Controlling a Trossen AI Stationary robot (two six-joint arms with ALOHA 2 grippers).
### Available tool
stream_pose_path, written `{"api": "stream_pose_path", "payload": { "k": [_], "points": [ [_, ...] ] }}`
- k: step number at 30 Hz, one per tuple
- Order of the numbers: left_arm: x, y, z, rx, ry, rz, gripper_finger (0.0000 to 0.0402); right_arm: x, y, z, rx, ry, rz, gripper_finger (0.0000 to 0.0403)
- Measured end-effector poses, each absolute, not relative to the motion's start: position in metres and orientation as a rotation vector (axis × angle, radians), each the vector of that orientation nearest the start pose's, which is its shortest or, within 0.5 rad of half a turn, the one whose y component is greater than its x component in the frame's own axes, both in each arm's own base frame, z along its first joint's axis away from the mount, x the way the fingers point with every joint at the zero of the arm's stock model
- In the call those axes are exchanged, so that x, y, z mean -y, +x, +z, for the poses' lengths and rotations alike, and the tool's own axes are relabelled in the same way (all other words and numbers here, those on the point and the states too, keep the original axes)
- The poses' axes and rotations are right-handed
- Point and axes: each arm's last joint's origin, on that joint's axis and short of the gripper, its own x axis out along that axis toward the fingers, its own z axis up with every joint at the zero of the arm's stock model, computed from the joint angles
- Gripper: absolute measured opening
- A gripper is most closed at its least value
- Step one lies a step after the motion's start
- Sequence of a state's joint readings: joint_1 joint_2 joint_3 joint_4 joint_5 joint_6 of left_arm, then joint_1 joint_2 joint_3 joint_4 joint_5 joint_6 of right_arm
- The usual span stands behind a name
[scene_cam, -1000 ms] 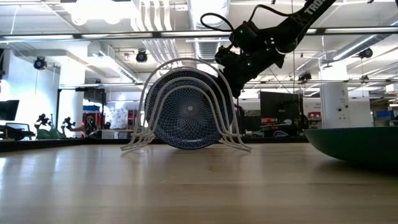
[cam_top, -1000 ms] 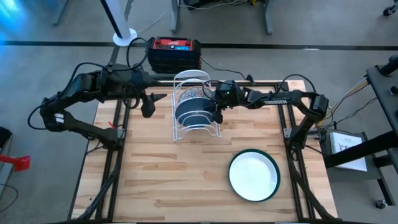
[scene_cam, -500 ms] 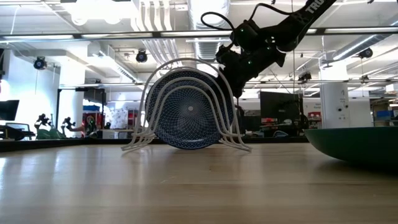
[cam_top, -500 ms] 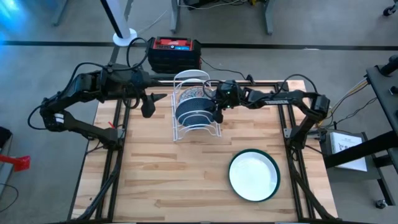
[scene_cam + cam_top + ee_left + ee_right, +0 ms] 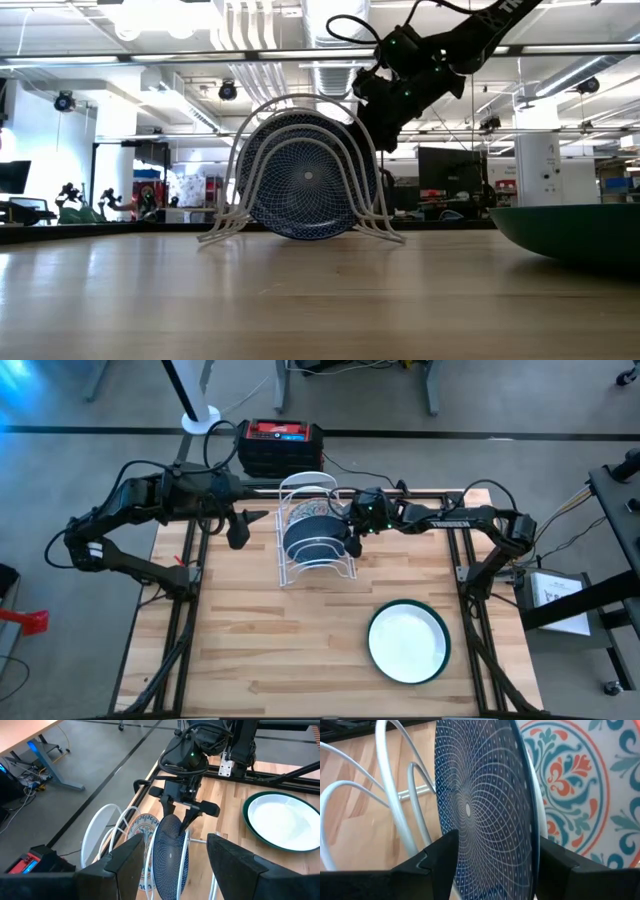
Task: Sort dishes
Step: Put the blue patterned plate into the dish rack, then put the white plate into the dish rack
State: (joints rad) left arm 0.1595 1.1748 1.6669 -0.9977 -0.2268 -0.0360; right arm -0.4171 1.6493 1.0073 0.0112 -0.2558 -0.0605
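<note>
1. Room: an open workshop with grey floor around the bench; the low view shows ceiling pipes, lamps and desks with monitors far behind.

2. Table (image 5: pixel 260 650): pale wood planks on a black frame, with one arm mounted at each side and a red and black box (image 5: pixel 281 442) just beyond its far edge.

3. White wire rack (image 5: pixel 312 572): it stands upright near the far middle of the table, its hoops rising in arches in the low view (image 5: pixel 300 105). Three dishes stand on edge in its slots.

4. Blue plate (image 5: pixel 312 538): patterned with a fine white web of lines, it stands in the nearer part of the rack, seen face-on in the low view (image 5: pixel 305 180) and edge-on from the left wrist (image 5: pixel 169 857).

5. Floral plate (image 5: pixel 580 785): white with orange and teal flourishes, it stands just behind the blue one in the same rack.

6. Green dish (image 5: pixel 440 660): it lies flat near the right front of the table, well apart from the rack, with a plain white inside.

7. Right gripper (image 5: pixel 179 814): it is at the rack's right side, fingers spread apart, straddling the blue plate's upper rim; whether the pads touch it cannot be told.

8. Left gripper (image 5: pixel 238 532): it waits just left of the rack, fingers spread and empty.
</note>
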Motion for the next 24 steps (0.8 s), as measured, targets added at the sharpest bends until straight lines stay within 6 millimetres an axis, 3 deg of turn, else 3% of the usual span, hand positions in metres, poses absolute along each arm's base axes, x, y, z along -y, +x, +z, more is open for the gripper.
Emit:
{"api": "stream_pose_path", "payload": {
  "k": [14, 24],
  "points": [
    [-0.036, 0.186, 0.469, -0.507, -0.018, 0.386, 0.0205, 0.13, 0.309, 0.213, -0.721, 0.234, -0.161, 0.0243],
    [-0.037, 0.19, 0.466, -0.514, -0.05, 0.395, 0.0205, 0.108, 0.26, 0.229, -1.027, 0.318, -0.177, 0.0238]
  ]
}}
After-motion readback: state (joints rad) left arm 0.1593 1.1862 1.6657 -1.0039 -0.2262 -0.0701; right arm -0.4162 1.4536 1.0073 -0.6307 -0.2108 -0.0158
